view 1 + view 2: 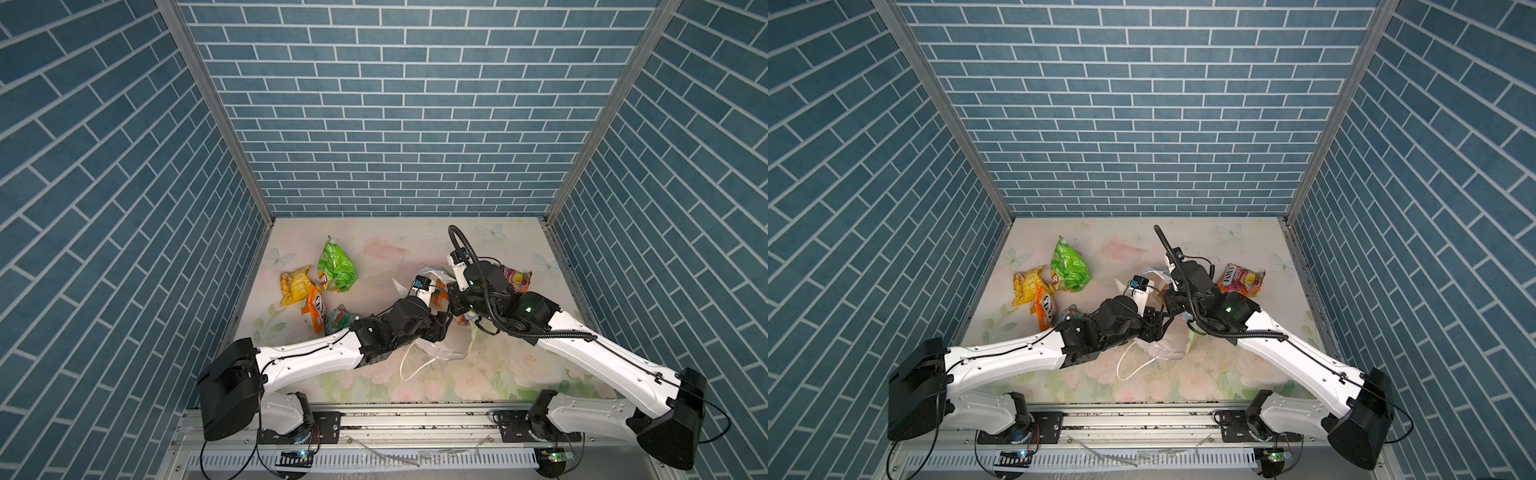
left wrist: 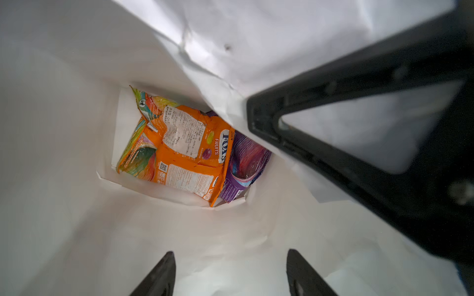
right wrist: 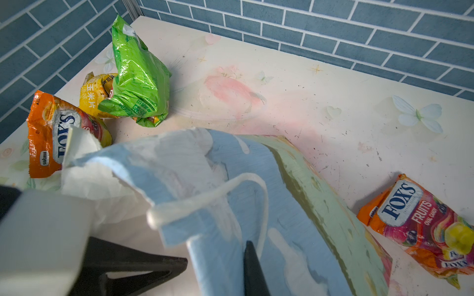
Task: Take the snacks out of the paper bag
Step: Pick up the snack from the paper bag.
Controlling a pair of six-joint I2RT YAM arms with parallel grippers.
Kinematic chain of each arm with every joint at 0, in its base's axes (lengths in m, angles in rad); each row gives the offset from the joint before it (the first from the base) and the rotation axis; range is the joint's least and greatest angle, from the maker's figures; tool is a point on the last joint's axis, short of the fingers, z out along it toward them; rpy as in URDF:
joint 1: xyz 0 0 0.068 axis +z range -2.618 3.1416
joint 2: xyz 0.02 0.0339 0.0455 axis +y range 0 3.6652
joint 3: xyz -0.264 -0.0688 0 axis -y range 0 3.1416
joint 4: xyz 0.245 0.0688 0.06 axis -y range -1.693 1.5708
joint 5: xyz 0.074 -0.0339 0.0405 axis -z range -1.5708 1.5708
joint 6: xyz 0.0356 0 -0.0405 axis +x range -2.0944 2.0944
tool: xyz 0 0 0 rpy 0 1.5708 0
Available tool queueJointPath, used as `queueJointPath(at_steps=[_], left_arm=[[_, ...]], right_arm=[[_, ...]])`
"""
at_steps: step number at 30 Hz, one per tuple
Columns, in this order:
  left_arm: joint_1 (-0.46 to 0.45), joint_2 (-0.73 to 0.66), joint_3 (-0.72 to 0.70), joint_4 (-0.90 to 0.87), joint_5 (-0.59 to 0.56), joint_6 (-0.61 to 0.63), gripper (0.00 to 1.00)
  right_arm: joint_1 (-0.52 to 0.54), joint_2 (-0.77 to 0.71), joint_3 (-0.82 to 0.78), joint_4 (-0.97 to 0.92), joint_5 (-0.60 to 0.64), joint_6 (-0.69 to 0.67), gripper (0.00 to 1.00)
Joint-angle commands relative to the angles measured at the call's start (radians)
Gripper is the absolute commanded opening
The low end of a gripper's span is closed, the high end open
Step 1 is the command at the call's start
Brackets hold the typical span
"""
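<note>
Left pincer (image 2: 230, 256), spread wide, inside paper bag (image 2: 64, 128) above orange snack (image 2: 184, 159) and purple snack (image 2: 246, 159); right pincer (image 3: 215, 252) pinches its rim.

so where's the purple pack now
Left wrist view: the purple pack lies at the bottom of the paper bag, partly under the orange FOX'S pack.

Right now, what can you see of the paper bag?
The paper bag is pale green with a blue printed front, white inside, torn at the rim, with a white cord handle. It sits crumpled on the table. The right gripper pinches its rim; the open left gripper points into its mouth. An orange packet and a purple packet lie at its bottom.
</note>
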Motion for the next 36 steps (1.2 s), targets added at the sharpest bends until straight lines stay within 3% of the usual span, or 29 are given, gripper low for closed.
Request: queueJointPath(at_steps=[1, 7, 20, 30, 36], left_arm=[[0.01, 0.004, -0.012, 0.058, 0.002, 0.005, 0.77], [0.017, 0.016, -0.034, 0.09, 0.011, 0.006, 0.89], [0.027, 0.086, -0.032, 0.119, 0.038, -0.002, 0.9], [0.036, 0.16, -0.008, 0.139, 0.04, 0.011, 0.99], [0.055, 0.195, -0.017, 0.205, 0.083, 0.017, 1.0]], right_arm=[[-0.005, -0.024, 0.023, 0.0, 0.025, -0.01, 0.0], [-0.005, -0.025, 0.029, 0.001, 0.034, -0.014, 0.0], [-0.009, -0.054, 0.01, 0.043, 0.04, -0.007, 0.0], [-0.01, -0.057, -0.013, 0.074, 0.039, -0.01, 0.0], [-0.012, -0.041, -0.027, 0.09, 0.038, 0.006, 0.0]])
